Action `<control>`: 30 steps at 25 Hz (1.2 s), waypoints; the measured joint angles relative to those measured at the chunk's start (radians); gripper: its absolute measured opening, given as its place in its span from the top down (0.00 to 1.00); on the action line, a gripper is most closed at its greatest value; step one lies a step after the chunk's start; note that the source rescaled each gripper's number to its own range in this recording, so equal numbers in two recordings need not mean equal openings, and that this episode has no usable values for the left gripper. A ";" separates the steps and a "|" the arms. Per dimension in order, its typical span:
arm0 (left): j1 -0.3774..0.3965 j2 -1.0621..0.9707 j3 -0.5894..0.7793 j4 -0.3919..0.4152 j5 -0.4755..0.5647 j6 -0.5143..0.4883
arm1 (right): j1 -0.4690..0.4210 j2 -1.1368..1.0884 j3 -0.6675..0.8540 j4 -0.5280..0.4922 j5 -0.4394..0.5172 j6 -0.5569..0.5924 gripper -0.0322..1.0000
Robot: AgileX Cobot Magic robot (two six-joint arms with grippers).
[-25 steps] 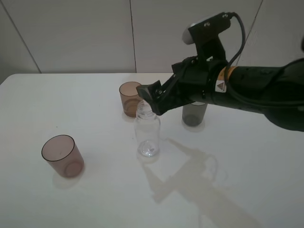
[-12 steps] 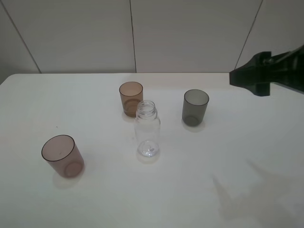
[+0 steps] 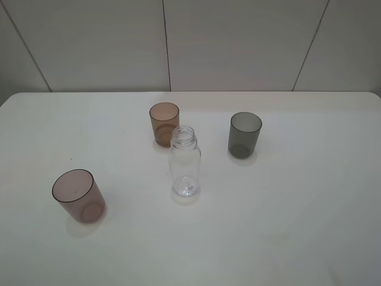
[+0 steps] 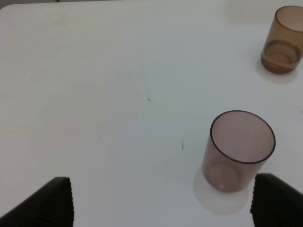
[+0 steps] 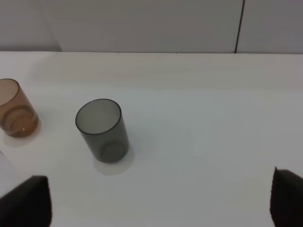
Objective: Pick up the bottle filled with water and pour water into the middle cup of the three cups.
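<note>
We saw the bottle (image 3: 184, 161) standing upright and unheld, looking empty, near the middle cup (image 3: 164, 123). Both our grippers, left gripper (image 4: 161, 201) and right gripper (image 5: 161, 201), stood apart, holding nothing, so little seemed left.

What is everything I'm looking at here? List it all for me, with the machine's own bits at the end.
Bottle: one, clear, no cap, upright near the middle of the table, just in front of the amber cup.
Amber cup: one, orange-brown, upright, behind the bottle.
Grey cup: one, smoky grey, upright, to the right of the bottle.
Mauve cup: one, mauve-brown, upright, front left, apart from the others.
Table: one, white, under everything.
Wall: pale panels with dark seams, behind the table.
Left gripper: black fingertips wide apart, holding nothing, seen only in its own wrist view, near the mauve cup.
Right gripper: black fingertips wide apart, holding nothing, seen only in its own wrist view, facing the grey cup.
</note>
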 joint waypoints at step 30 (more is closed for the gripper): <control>0.000 0.000 0.000 0.000 0.000 0.000 | -0.001 -0.392 0.117 -0.037 0.217 0.000 0.00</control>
